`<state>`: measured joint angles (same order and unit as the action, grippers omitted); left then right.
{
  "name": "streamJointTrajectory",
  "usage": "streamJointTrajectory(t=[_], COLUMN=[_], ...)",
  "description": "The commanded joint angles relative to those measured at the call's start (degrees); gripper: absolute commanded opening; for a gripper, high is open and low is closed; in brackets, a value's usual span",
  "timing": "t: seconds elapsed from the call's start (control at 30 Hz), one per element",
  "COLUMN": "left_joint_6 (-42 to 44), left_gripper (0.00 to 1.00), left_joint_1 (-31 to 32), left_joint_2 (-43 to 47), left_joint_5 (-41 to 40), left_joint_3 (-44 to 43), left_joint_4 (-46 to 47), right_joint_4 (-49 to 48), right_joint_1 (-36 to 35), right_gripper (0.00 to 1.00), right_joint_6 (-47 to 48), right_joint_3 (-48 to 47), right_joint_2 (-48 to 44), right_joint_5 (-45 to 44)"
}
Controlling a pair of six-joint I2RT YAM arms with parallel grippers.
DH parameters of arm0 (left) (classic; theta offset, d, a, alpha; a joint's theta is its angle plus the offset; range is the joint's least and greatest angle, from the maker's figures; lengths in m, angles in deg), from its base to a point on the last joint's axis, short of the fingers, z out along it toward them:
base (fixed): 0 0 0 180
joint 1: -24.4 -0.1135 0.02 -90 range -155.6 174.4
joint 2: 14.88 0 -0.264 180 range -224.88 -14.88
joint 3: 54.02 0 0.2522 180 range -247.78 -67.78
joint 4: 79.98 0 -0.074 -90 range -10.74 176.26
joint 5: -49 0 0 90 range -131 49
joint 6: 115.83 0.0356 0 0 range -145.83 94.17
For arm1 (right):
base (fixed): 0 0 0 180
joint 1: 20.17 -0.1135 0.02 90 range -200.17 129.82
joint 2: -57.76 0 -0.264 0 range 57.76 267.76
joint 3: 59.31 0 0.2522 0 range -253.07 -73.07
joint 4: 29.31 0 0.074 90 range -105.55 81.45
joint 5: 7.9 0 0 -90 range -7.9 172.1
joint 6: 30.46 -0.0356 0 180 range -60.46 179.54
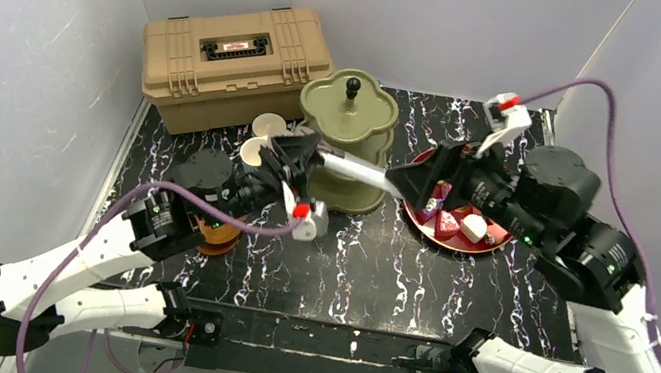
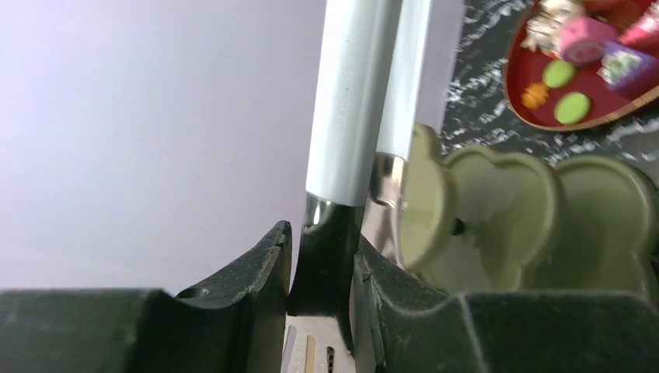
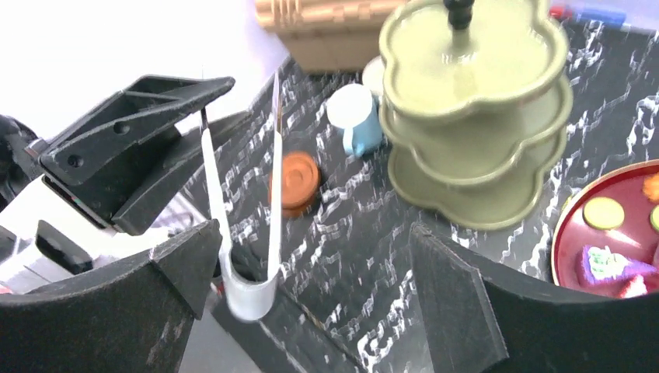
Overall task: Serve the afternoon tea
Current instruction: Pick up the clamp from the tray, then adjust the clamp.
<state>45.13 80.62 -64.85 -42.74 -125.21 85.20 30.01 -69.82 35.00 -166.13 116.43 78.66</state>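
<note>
Looking down from above, where are our tongs (image 1: 350, 168)? — Ana

We hold them in our left gripper (image 1: 303, 162). Its jaws are closed on only one thin end, and the bent end points to 3 o'clock. — Ben

And our right gripper (image 1: 400, 180)? — Ana

Its jaws are wide open, one on each side of the bent end. We see nothing held in them. — Ben

So the tongs lie from 9 to 3 o'clock, between our two grippers. Where is the tea stuff? — Ana

The green stand (image 1: 349, 114) is just at 12 o'clock from the tongs, and its top tray looks bare. The toy cakes (image 1: 460, 225) sit on the red plate (image 1: 458, 249) at about 4 o'clock from the left jaws, under our right arm (image 1: 562, 205). The mugs (image 1: 268, 125) are at 10 o'clock, beside the stand, and the brown saucers (image 1: 219, 234) at 7 o'clock. — Ben

Which arm is nearer the cakes? — Ana

Our right one, but our left one has the tongs. We think the right arm must get out of the way, then the left must reach across to 4 o'clock. Only one thin end is in the jaws, so we may need to turn the tongs first. — Ben
</note>
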Motion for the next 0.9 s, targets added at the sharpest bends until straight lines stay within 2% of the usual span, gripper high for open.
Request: streamJointTrajectory(t=[0.0,0.13,0.23,0.37,0.53,0.63,0.8,0.87], left_joint_6=[-17.71,-23.34,-26.97,-30.94,-28.68,-22.73,-2.89,3.72], left_gripper=[0.0,0.0,0.0,0.0,0.0,0.0,0.0,0.0], left_joint_1=[0.23,0.2,0.2,0.24,0.46,0.47,0.55,0.58], left_joint_2=[-4.24,-6.05,-7.19,-8.23,-7.94,-7.03,-6.16,-6.29], left_joint_5=[-15.32,-23.91,-27.48,-26.61,-25.82,-22.63,-14.64,-10.9], left_joint_3=[-9.84,-11.71,-13.24,-15.79,-13.28,-9.9,0.48,3.07], left_joint_4=[3.41,4.08,3.33,-0.27,3.8,7.92,26.58,32.43], right_joint_4=[-10.68,-24.06,-25.61,-30.06,-41.23,-43.42,-46.8,-44.87], right_joint_1=[-0.1,-0.1,-0.1,-0.12,-0.1,-0.11,-0.52,-0.86], right_gripper=[0.98,0.98,0.98,0.98,0.98,0.98,0.98,0.99], right_joint_6=[-0.43,1.45,1.35,0.34,-5.94,-11.84,-20.27,-22.02], right_joint_3=[3.73,11.71,9.79,7.47,9.5,10.69,11.61,11.06], right_joint_2=[-2.64,-5.61,-1.66,4.63,7.04,8.23,9.43,9.57], right_joint_5=[-2.89,4.78,7.11,8.85,7.86,3.02,1.6,0.71])
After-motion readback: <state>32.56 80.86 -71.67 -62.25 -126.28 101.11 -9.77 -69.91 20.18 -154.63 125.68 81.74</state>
